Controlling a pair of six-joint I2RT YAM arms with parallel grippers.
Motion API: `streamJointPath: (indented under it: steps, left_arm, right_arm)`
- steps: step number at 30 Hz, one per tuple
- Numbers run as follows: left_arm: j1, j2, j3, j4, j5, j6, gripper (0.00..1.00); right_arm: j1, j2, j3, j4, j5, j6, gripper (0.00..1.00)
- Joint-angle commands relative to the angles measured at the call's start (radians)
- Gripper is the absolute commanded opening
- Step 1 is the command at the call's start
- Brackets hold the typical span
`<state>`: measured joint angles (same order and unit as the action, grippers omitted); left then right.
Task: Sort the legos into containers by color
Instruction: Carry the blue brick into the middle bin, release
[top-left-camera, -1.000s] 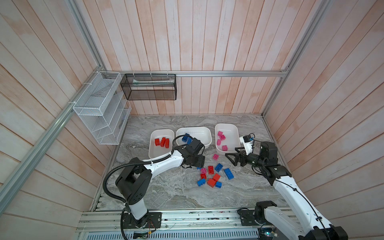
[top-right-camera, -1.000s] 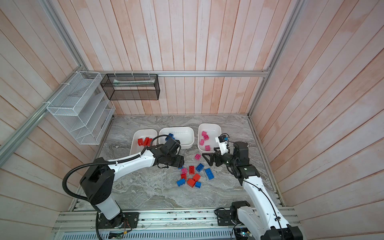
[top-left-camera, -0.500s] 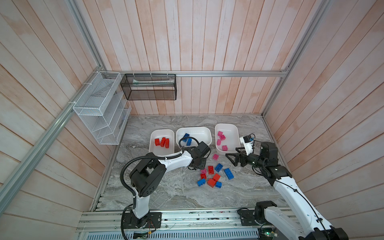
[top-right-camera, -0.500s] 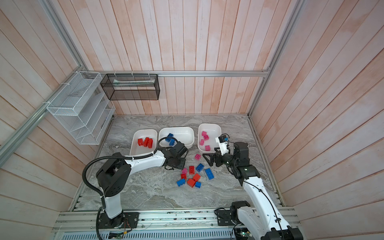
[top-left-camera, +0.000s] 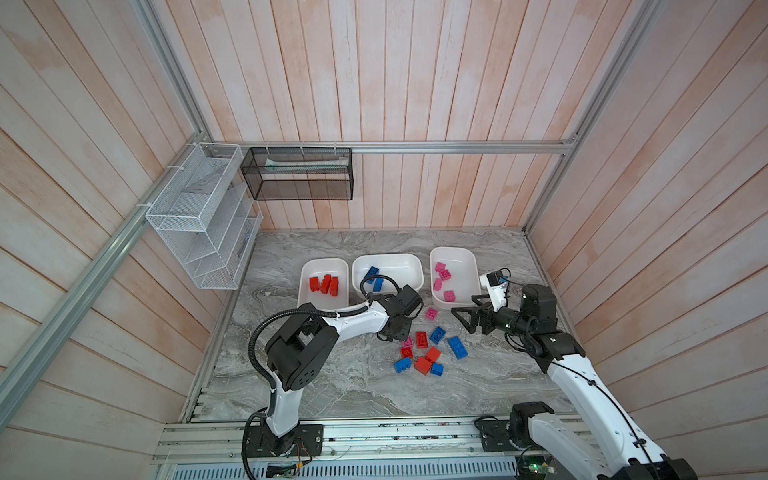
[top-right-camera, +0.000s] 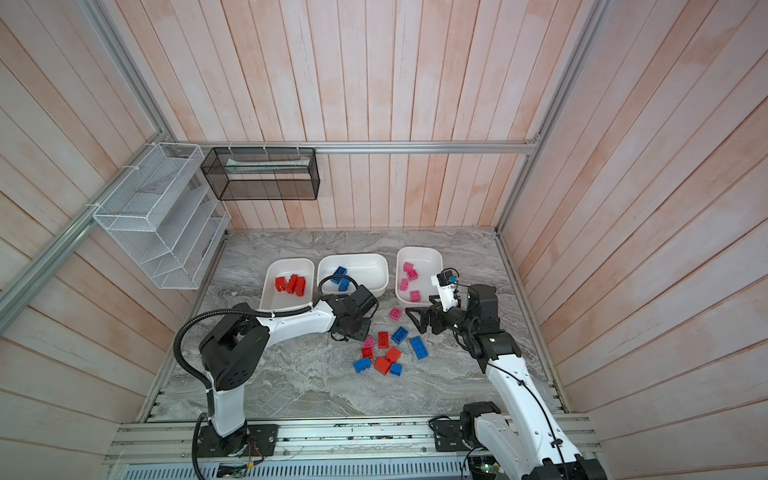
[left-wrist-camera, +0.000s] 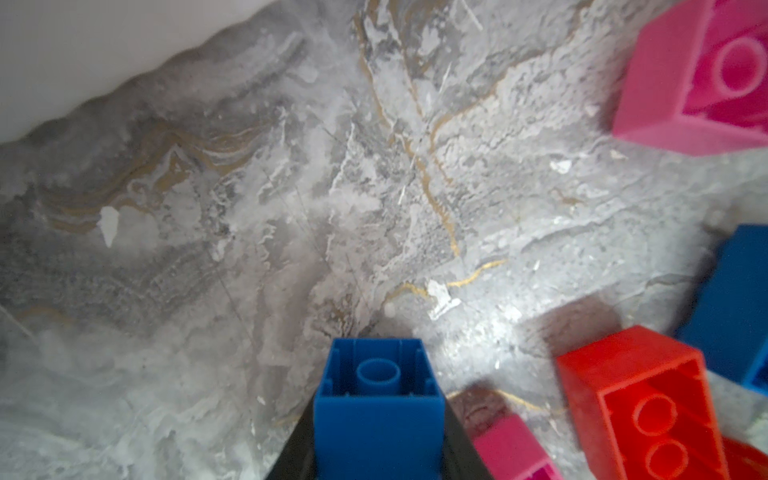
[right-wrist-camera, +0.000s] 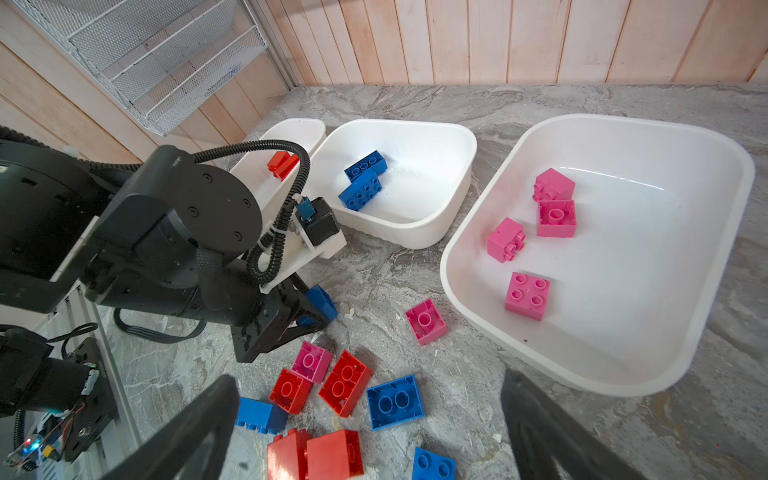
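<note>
Just in front of the blue tub (top-left-camera: 401, 266), my left gripper (top-left-camera: 392, 329) has now closed on a blue brick (left-wrist-camera: 376, 409); whether it is lifted yet is unclear. Next destination: that tub. Right of that tub, my right gripper (top-left-camera: 464, 320) hangs spread wide, empty.

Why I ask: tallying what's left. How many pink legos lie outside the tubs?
2. One pink lego lies alone near the pink-filled tub; another pink lego sits in the mixed pile. The left arm may hide more.

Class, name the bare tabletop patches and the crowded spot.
Bare: the strip between the tubs and back wall; the wide stretch between the brick pile and front rail. Crowded: the pile, between left pincer and right pincer.
</note>
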<state>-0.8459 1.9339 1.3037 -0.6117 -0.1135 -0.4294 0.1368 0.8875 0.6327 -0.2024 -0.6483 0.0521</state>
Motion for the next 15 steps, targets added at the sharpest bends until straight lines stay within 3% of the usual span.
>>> streamJointPath:
  steps: [1, 7, 15]
  left_arm:
    - [0.02, -0.092, 0.05, -0.04, -0.02, 0.039, 0.27]
    - [0.124, -0.184, 0.107, -0.027, 0.03, 0.121, 0.27]
    - [0.273, -0.059, 0.295, 0.037, 0.055, 0.218, 0.27]
  right_arm:
    - [0.0, -0.01, -0.001, -0.014, 0.008, -0.01, 0.98]
    - [0.0, -0.008, 0.0, 0.0, 0.004, -0.001, 0.98]
    - [0.0, -0.006, 0.01, 0.008, 0.005, 0.008, 0.98]
